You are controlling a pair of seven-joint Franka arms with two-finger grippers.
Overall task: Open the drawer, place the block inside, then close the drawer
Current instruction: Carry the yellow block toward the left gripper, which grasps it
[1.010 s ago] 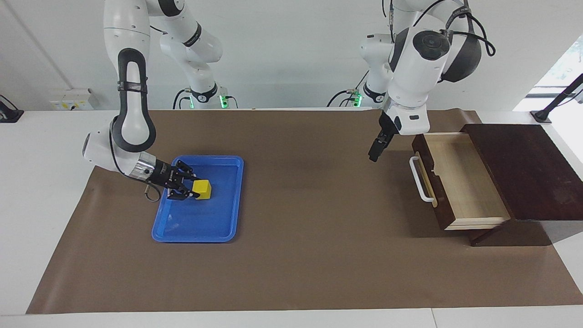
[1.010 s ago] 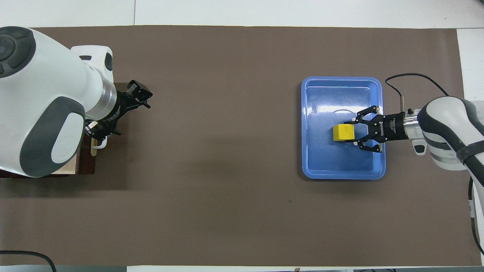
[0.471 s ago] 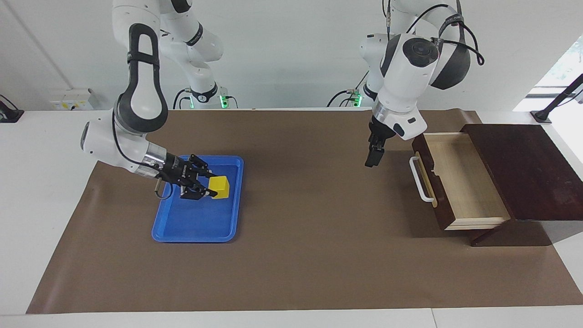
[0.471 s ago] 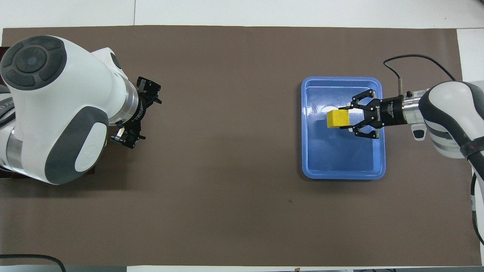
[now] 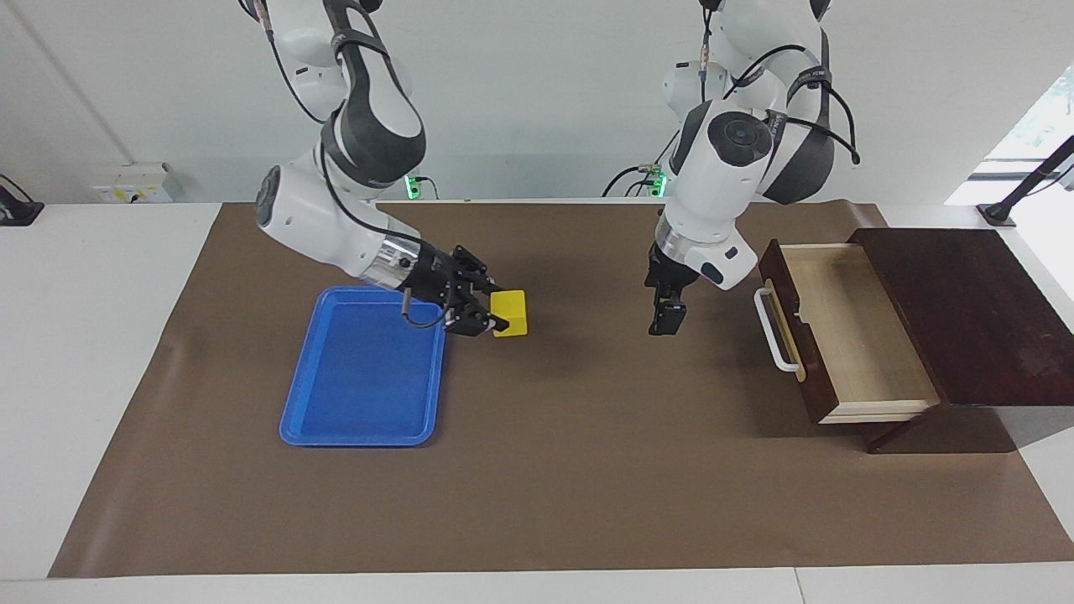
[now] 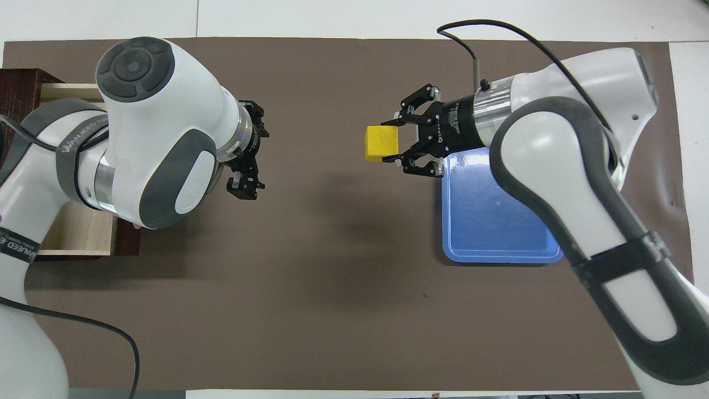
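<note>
Right gripper (image 5: pixel 495 317) (image 6: pixel 394 141): fingers clamped on the yellow block (image 5: pixel 510 313) (image 6: pixel 381 143), one finger on each side face. The block is carried in the air, clear of the surface, over the brown table mat (image 5: pixel 545 470) (image 6: pixel 310 277) just off the edge of the blue plastic tray (image 5: pixel 361 369) (image 6: pixel 493 221) that faces the drawer. The gripper points at a slant downward, toward the left arm's end of the table. The right arm reaches in above the tray side farthest from the robots; a thin black cable loops off its wrist.

Left gripper (image 5: pixel 665 319) (image 6: pixel 243 185): fingers apart, nothing between them. It hangs pointing downward over bare mat, between the block and the drawer, nearer to the drawer front. It touches neither.

Drawer (image 5: pixel 847 335) (image 6: pixel 72 221): pulled out of the dark wooden box (image 5: pixel 965 310) (image 6: pixel 19 88), which sits at the left arm's end of the table. The pale wood interior is exposed, and no object shows in the part that can be seen. The white bar handle (image 5: pixel 774 329) sits on the drawer front, facing the tray. In the overhead view the left arm covers most of the drawer and hides the handle.

Tray: lies flat on the mat toward the right arm's end of the table, well apart from the drawer. In the overhead view the right arm hides part of its rim.
</note>
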